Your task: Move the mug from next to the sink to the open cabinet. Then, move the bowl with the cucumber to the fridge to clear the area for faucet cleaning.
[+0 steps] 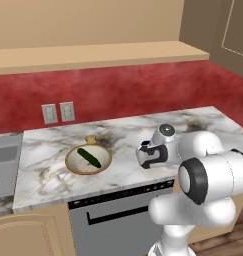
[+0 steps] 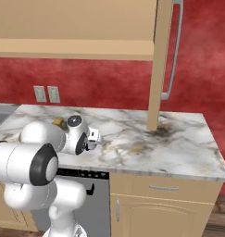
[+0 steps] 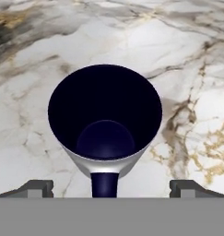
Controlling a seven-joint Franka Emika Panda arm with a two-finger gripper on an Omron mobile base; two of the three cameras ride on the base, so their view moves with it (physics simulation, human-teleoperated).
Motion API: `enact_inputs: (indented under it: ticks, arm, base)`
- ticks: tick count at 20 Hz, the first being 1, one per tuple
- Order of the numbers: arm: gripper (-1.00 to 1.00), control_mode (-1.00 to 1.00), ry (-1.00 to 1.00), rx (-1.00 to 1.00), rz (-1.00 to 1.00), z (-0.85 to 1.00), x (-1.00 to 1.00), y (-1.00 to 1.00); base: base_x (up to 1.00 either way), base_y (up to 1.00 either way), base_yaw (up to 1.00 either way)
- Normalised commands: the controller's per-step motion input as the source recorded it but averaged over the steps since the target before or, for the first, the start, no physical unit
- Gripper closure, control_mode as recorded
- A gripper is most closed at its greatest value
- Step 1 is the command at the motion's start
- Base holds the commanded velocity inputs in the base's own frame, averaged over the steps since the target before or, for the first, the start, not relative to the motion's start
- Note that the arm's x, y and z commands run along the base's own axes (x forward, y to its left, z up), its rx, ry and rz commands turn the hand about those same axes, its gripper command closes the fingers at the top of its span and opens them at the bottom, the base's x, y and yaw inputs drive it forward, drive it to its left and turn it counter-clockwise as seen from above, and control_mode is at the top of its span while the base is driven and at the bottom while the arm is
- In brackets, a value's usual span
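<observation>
Hand view puts my claw (image 3: 111,188), jaws apart, above the small grey dark-handled mug (image 3: 104,120) standing ungrasped on the marble desk (image 3: 187,55); both moves remain.

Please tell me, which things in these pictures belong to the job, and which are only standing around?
Belonging to the job:
- small light grey mug with dark inside, under the open gripper
- wide tan-rimmed bowl
- dark green cucumber lying in it
- grey sink
- tan open cabinet shelf

Only standing around:
- white wall outlets
- grey dishwasher front

Upright grey mug (image 3: 104,124) on marble counter (image 3: 187,55)
</observation>
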Motion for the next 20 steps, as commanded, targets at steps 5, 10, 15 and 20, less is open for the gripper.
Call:
enact_inputs:
  ticks: [5, 10, 15, 20]
  arm:
    - [-1.00, -1.00, 0.03, 0.00, 0.00, -0.24, 0.01, 0.00]
    - [-1.00, -1.00, 0.01, 0.00, 0.00, -0.17, 0.01, 0.00]
    - [1.00, -1.00, 0.00, 0.00, 0.00, -0.01, 0.13, 0.00]
    - [1.00, -1.00, 0.00, 0.00, 0.00, 0.00, 0.00, 0.00]
  base:
    - [0.00, 0.00, 0.00]
    - [0.00, 0.00, 0.00]
    - [0.00, 0.00, 0.00]
    - [0.00, 0.00, 0.00]
